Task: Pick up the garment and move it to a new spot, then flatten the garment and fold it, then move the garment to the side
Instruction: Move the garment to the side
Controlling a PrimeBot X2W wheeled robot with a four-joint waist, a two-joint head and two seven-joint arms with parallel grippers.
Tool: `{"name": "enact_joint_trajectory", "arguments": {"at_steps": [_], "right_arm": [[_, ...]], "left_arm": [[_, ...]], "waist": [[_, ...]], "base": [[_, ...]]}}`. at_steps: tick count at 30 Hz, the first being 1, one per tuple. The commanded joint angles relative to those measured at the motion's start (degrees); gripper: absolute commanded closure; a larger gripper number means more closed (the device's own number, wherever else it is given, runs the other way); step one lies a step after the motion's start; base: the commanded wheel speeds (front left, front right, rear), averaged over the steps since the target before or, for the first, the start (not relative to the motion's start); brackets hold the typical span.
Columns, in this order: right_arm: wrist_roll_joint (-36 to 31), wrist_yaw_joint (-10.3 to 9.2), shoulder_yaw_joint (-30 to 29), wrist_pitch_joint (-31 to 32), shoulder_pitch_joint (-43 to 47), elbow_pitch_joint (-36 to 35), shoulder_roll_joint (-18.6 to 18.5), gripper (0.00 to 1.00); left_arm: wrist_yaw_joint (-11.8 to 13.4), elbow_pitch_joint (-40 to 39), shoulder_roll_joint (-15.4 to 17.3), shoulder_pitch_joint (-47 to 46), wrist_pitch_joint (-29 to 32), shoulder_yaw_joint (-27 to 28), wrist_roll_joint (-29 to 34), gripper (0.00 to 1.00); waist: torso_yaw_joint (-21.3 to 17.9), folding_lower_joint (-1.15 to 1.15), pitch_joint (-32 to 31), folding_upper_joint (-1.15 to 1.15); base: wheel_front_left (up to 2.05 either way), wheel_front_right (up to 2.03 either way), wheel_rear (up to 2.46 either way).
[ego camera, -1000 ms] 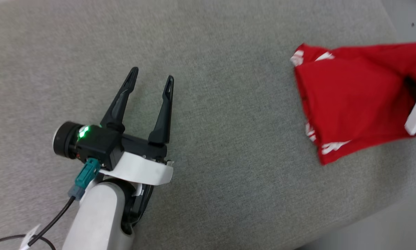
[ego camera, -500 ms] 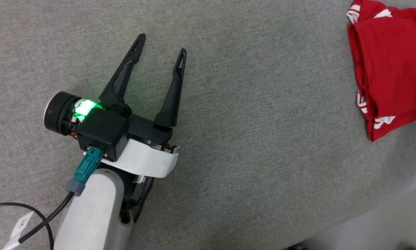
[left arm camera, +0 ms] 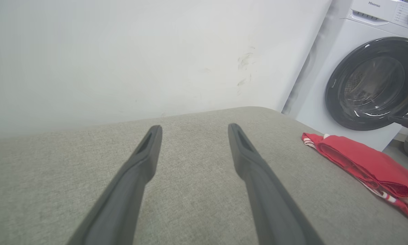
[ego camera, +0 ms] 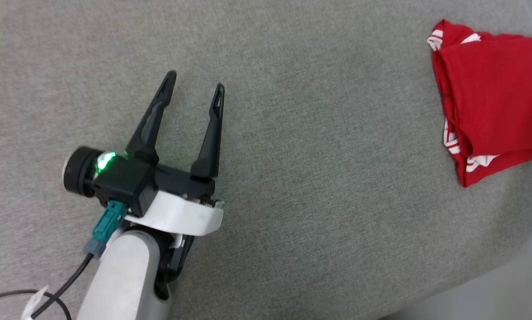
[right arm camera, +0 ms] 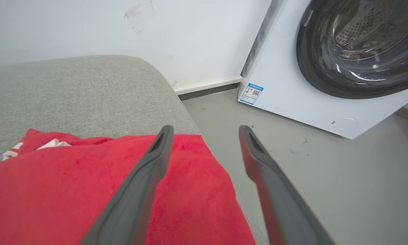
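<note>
Grey cushion (ego camera: 319,178) takes up most of the head view, fabric top, rounded far corner in the right wrist view. White wall (left arm camera: 122,51) behind it, a few scuffs. White front-load washer (right arm camera: 292,98) stands on the grey floor (right arm camera: 326,177) just past the cushion's right end, dark round door shut. Garment (ego camera: 492,98) lies folded flat on the cushion at its right edge, near the corner by the washer, red side up, white striped trim poking out at the folded edges; lettering not visible. It is well apart from the left gripper (ego camera: 196,80), which sits at lower left of the head view over bare cushion, pale forearm under it, fingers spread wide, nothing between them. Left wrist view agrees: both fingers over bare fabric, garment off to the right. Right gripper (right arm camera: 206,128) has its fingers spread too, nothing between them; its left finger is over the garment, its right finger over the floor past the cushion edge. Cannot tell if it touches the cloth. Black cable (ego camera: 66,284) runs off the left wrist from a teal plug (ego camera: 108,224). Small green light (ego camera: 106,161) glows on the wrist. Blue sticker (right arm camera: 251,93) on the washer's lower corner.
</note>
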Motion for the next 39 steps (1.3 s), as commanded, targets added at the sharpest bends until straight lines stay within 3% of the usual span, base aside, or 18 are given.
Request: {"name": "enact_joint_trajectory", "arguments": {"at_steps": [1, 11, 22, 30, 39], "right_arm": [[0.51, -0.06, 0.16, -0.32, 1.8, -0.97, 0.55, 0.0], [-0.88, -0.06, 2.81, -0.5, 15.54, -18.2, 6.77, 0.0], [-1.67, -0.06, 6.41, 5.95, 29.52, -39.89, 14.96, 0.0], [-3.16, -0.05, 7.58, 9.77, 36.73, -51.17, 17.29, 0.0], [-4.78, -0.05, 5.81, 13.33, 43.13, -58.46, 18.38, 0.0]], "left_arm": [[0.27, 0.42, -0.31, 1.34, -0.64, 0.21, -0.43, 0.0], [3.26, 4.42, -1.24, 7.19, -4.13, 3.18, -3.55, 0.0], [4.79, 10.04, -2.14, 9.77, -6.67, 5.43, -5.81, 0.0], [4.87, 12.82, -1.56, 12.97, -7.68, 8.3, -6.89, 0.0], [3.64, 14.55, -1.47, 16.92, -7.91, 9.49, -7.1, 0.0]], "waist": [[1.02, 0.0, -2.54, 0.0], [5.68, 0.0, -9.93, 0.0], [12.85, 0.0, -13.56, 0.0], [16.74, 0.0, -18.04, 0.0], [17.9, 0.0, -22.83, 0.0]], "base": [[0.0, 0.0, 0.0], [0.0, 0.0, 0.0], [0.0, 0.0, 0.0], [0.0, 0.0, 0.0], [0.0, 0.0, 0.0]]}}
